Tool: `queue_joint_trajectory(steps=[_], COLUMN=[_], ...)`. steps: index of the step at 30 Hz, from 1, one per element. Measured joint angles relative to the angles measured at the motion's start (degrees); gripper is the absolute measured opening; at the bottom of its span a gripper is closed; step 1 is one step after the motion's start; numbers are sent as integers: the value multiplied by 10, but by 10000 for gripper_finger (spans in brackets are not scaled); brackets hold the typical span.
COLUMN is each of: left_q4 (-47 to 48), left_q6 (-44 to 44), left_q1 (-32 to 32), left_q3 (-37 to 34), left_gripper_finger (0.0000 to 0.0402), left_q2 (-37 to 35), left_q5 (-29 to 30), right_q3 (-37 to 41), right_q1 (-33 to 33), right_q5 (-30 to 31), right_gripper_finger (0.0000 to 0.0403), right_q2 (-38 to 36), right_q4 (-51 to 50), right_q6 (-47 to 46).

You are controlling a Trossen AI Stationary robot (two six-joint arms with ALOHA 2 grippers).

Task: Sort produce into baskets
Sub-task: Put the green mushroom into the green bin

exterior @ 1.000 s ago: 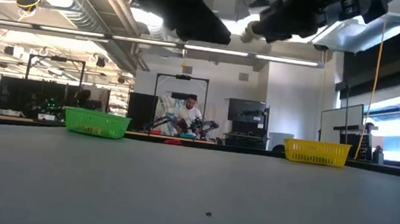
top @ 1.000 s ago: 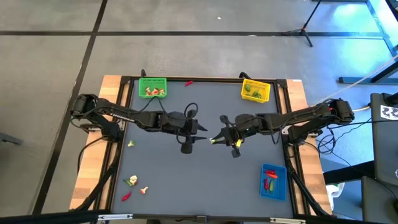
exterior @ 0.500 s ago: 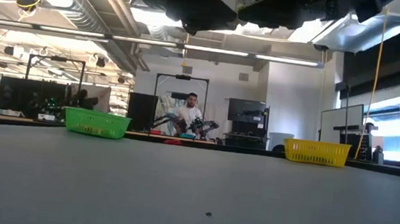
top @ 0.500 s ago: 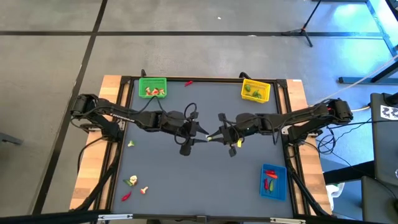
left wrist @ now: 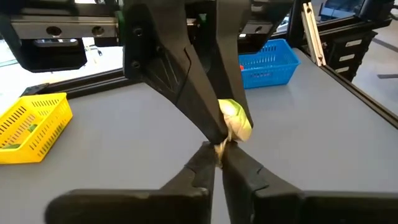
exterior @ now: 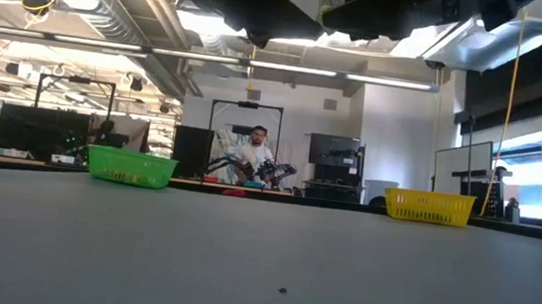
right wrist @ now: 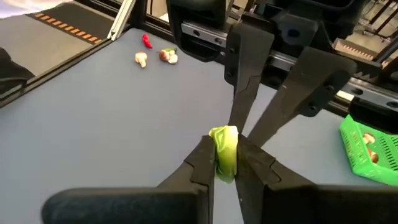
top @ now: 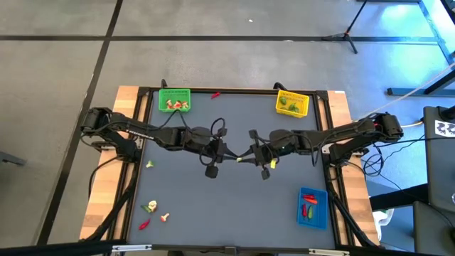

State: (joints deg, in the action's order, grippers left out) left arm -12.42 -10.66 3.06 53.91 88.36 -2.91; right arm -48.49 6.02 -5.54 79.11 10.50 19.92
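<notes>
A small yellow-green produce piece point(top: 239, 158) with a pale stem end hangs in the air over the table's middle, between my two grippers. My right gripper point(top: 245, 156) is shut on it; it shows in the right wrist view point(right wrist: 224, 146). My left gripper point(top: 227, 155) meets it from the other side and is shut on its pale end. The green basket point(top: 174, 99) holds mushroom-like pieces, the yellow basket point(top: 292, 103) holds green pieces, and the blue basket point(top: 312, 208) holds red pieces. My left gripper pinches the piece's pale stem end point(left wrist: 219, 148) between its two fingertips. It comes level from the table's left. The piece is clear of the table. My right gripper pinches the piece's green body point(right wrist: 224, 155) between its two fingers. It comes roughly level from the table's right. The piece is lifted clear and sticks out past the fingertips toward my left gripper.
Loose pieces lie near the table's near left corner: a green-and-white one point(top: 149, 208), a pale mushroom point(top: 165, 217) and a red chili point(top: 144, 225). A small green piece point(top: 150, 164) lies by the left edge. A red chili point(top: 215, 94) lies at the far edge.
My right gripper has carried the yellow-green piece toward the table's left, up to my left gripper. My left gripper's fingers, spread a second ago, have shut on the piece's near end. Both now hold it in the air.
</notes>
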Motion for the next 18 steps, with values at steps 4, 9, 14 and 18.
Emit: queue_joint_trajectory(steps=[4,9,14,18], left_q4=[0,2,72,164], left_q6=[0,0,7,27], left_q1=[-1,-4,-15,-29], left_q3=[0,0,0,0], left_gripper_finger=[5,10,7,14], left_q2=[0,0,-24,-62], left_q5=[0,4,32,68], right_q3=[0,0,0,0], right_q1=[0,0,-1,0], right_q5=[0,12,35,73], right_gripper_finger=[47,100,159,182], right_q2=[0,-4,-55,-89], right_q4=[1,0,-40,-128], right_q6=[-40,-79,-81,-143])
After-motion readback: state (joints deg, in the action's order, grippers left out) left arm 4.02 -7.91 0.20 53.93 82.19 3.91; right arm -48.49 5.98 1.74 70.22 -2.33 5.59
